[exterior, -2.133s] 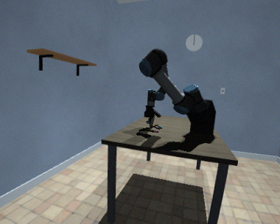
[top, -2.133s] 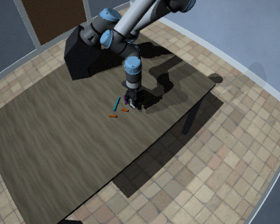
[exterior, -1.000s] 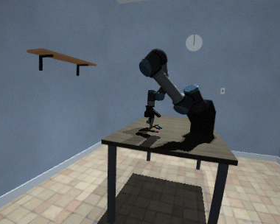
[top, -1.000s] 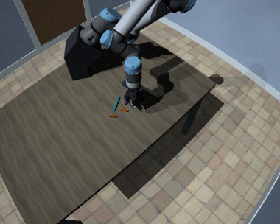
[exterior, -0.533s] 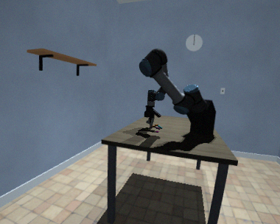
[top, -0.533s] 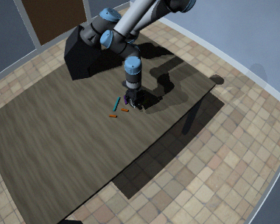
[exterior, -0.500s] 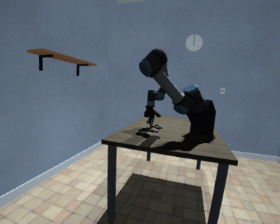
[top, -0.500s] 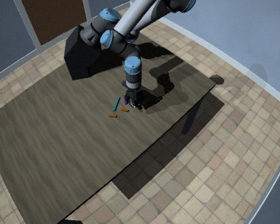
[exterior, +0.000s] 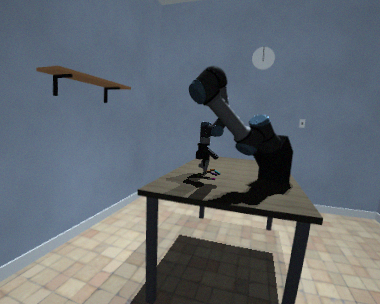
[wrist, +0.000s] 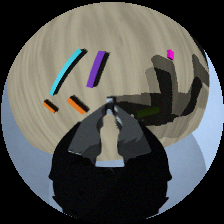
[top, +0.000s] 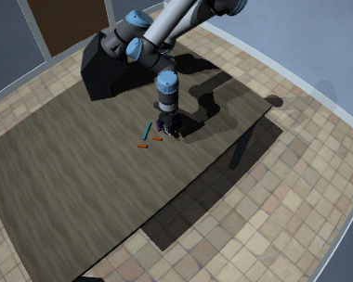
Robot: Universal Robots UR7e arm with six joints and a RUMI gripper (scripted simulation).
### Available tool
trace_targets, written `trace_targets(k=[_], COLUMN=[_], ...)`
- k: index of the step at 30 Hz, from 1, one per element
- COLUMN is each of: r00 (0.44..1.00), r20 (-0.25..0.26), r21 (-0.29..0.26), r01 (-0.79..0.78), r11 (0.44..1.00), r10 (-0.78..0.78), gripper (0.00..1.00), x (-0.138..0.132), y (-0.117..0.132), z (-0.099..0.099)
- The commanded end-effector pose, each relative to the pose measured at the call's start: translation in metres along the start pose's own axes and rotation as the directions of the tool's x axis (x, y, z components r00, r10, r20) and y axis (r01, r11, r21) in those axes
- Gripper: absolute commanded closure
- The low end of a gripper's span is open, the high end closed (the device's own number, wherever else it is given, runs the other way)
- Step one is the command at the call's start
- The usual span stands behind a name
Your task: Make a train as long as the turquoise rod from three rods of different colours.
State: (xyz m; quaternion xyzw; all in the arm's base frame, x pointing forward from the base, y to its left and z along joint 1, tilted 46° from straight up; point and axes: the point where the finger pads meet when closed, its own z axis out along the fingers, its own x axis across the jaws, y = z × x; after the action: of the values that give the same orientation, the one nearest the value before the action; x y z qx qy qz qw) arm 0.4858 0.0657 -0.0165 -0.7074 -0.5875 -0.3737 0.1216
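Note:
The turquoise rod (wrist: 67, 70) lies flat on the table, with the purple rod (wrist: 97, 68) beside it, almost parallel and apart. Two orange rods (wrist: 76, 104) (wrist: 49, 106) lie nearer the wrist. A small magenta rod (wrist: 170, 53) lies far off to the right. A green-looking rod (wrist: 148, 112) lies in the arm's shadow. My gripper (wrist: 109, 105) stands low over the table, right of the orange rods, shut on a very small dark piece that looks like the blue rod (wrist: 111, 99); most of it is hidden by the fingertips. In the top view the gripper (top: 167, 130) is beside the turquoise rod (top: 147, 131).
The rods cluster near the table's middle in the top view, with the orange rods (top: 157, 138) (top: 142, 146) just left of the fingers. The arm's black base (top: 100, 65) stands at the table's back. The arm's shadow falls right of the gripper.

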Motion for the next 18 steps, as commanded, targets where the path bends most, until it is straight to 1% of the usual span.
trace_targets(k=[1, 5, 11, 13, 18], r00=[1.0, 1.0, 1.0, 1.0, 1.0], r20=[0.0, 0.0, 0.0, 0.0, 0.0], r21=[-0.001, -0.001, -0.001, -0.001, -0.001], r01=[0.0, 0.0, 0.0, 0.0, 0.0], r11=[1.0, 1.0, 1.0, 1.0, 1.0], r10=[0.0, 0.0, 0.0, 0.0, 0.0], gripper=[1.0, 1.0, 1.0, 1.0, 1.0], x=[0.0, 0.0, 0.0, 0.0, 0.0], y=[0.0, 0.0, 0.0, 0.0, 0.0], z=[0.0, -0.002, -0.014, -0.014, -0.031])
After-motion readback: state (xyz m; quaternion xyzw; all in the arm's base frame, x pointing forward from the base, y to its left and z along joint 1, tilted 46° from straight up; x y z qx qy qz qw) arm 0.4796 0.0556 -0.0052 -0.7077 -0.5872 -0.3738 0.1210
